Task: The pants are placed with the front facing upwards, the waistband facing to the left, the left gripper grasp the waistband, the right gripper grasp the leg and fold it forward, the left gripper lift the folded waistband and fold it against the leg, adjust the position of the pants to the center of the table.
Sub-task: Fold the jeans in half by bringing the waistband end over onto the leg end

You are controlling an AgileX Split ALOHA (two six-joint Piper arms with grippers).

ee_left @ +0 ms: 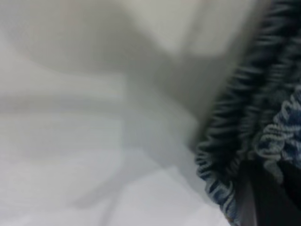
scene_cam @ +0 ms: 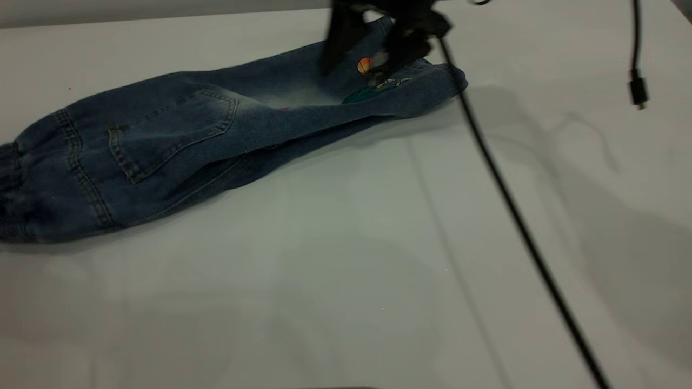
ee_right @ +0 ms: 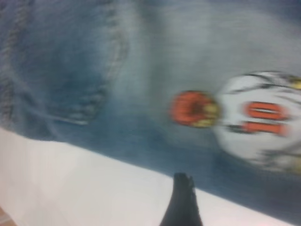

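The blue denim pants (scene_cam: 216, 129) lie folded lengthwise on the white table (scene_cam: 346, 281), back pocket up and waistband (scene_cam: 8, 183) at the far left edge. The leg (scene_cam: 411, 92) points right and shows its orange basketball print (scene_cam: 364, 65). My right gripper (scene_cam: 373, 48) hovers just above that leg end, its two dark fingers spread apart and holding nothing. In the right wrist view one fingertip (ee_right: 182, 202) hangs over bare table beside the leg's edge (ee_right: 141, 141). My left gripper (ee_left: 263, 193) is out of the exterior view. The left wrist view shows it shut on the crinkled waistband (ee_left: 244, 117).
A black cable (scene_cam: 513, 210) runs diagonally across the right half of the table from the right arm to the front edge. A second cable with a plug (scene_cam: 638, 92) dangles at the far right. Bare tabletop spreads in front of the pants.
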